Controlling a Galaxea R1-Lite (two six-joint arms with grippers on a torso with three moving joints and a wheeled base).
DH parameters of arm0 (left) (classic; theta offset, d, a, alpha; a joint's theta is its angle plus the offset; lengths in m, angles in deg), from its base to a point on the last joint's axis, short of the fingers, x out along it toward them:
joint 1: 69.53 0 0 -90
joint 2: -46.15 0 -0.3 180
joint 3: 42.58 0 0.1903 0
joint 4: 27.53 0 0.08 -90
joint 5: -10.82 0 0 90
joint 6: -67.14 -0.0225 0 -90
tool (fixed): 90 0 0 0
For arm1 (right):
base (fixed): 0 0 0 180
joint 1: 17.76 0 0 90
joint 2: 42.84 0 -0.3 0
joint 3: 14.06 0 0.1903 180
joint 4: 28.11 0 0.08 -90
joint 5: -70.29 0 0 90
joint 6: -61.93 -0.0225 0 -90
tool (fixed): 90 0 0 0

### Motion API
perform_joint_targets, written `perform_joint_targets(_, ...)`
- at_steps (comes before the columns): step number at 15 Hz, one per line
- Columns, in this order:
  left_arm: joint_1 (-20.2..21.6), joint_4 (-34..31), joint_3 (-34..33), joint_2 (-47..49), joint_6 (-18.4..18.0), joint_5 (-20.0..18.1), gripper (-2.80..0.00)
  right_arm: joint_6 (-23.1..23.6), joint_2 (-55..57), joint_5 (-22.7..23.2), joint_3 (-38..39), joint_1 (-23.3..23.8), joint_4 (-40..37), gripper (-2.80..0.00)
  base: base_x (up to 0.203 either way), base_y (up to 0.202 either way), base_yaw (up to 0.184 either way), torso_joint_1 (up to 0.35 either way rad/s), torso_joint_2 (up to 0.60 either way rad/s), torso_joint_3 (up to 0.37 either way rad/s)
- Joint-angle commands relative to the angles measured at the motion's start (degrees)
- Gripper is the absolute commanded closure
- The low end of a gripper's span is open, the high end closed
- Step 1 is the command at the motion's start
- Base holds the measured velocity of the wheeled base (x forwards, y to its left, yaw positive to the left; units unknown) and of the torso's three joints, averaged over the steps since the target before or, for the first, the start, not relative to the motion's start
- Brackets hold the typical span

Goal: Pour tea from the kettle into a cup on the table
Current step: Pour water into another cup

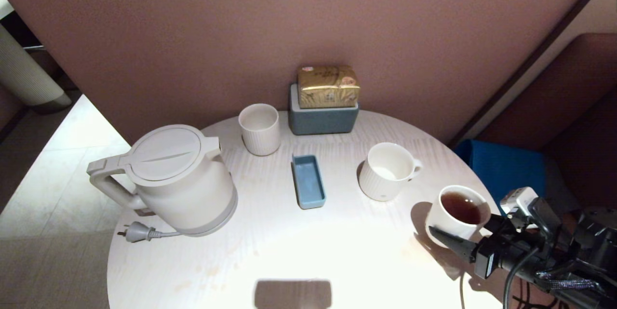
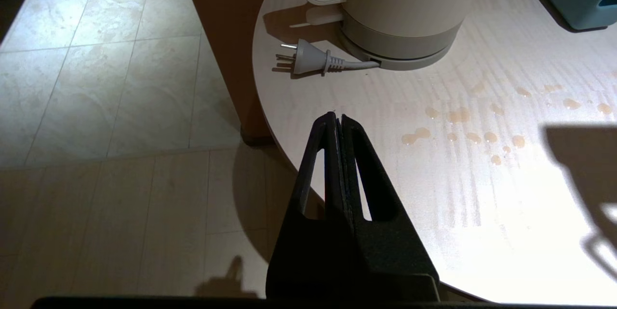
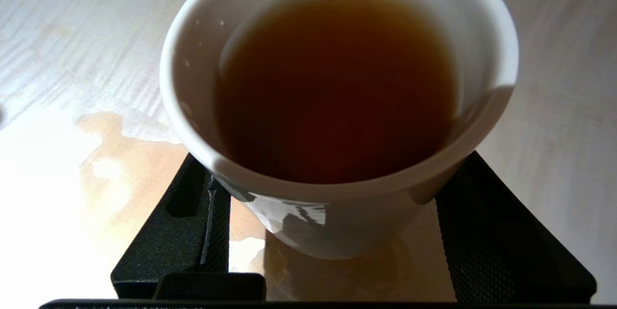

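On the table (image 1: 289, 261) the kettle (image 1: 178, 181) stands at the left edge, its plug (image 1: 137, 233) lying just before it. Behind, near the wall, a ribbed cup (image 1: 260, 129) stands left of a box (image 1: 324, 118) with a packet (image 1: 328, 86) on top. A tray (image 1: 308, 181) lies in the middle, a mug (image 1: 387, 171) to its right. The cup (image 1: 458, 215) with tea (image 1: 461, 208) in it is held just above the table at the right edge, between the fingers of the right gripper (image 3: 332, 232).
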Motion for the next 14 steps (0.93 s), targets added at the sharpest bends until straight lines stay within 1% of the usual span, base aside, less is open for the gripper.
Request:
perform_joint_targets(1,0.00,0.02,0.00,0.06,0.01,0.02,0.00,-1.13,-0.69,0.13,-0.56,1.29,2.46,0.00,0.000,0.000,0.000,0.000,0.00,0.000)
perform_joint_targets(3,0.00,0.02,0.00,-0.02,0.01,0.02,0.00,-1.77,-0.78,0.28,-1.40,2.95,2.46,0.00,0.000,0.000,0.000,0.000,0.00,0.000)
perform_joint_targets(5,0.00,0.02,0.00,-0.02,0.01,0.02,0.00,-3.58,-0.62,0.30,-2.82,4.24,2.29,0.00,0.000,0.000,0.000,0.000,0.00,0.000)
perform_joint_targets(10,0.00,0.02,0.00,0.00,0.01,0.02,0.00,-3.91,-0.26,0.39,-5.39,5.78,1.60,0.00,0.000,0.000,0.000,0.000,0.00,0.000)
perform_joint_targets(14,0.00,0.02,0.00,0.00,0.01,0.02,0.00,-4.03,-0.29,0.08,-11.39,5.83,-4.27,0.00,0.000,0.000,0.000,0.000,0.00,0.000)
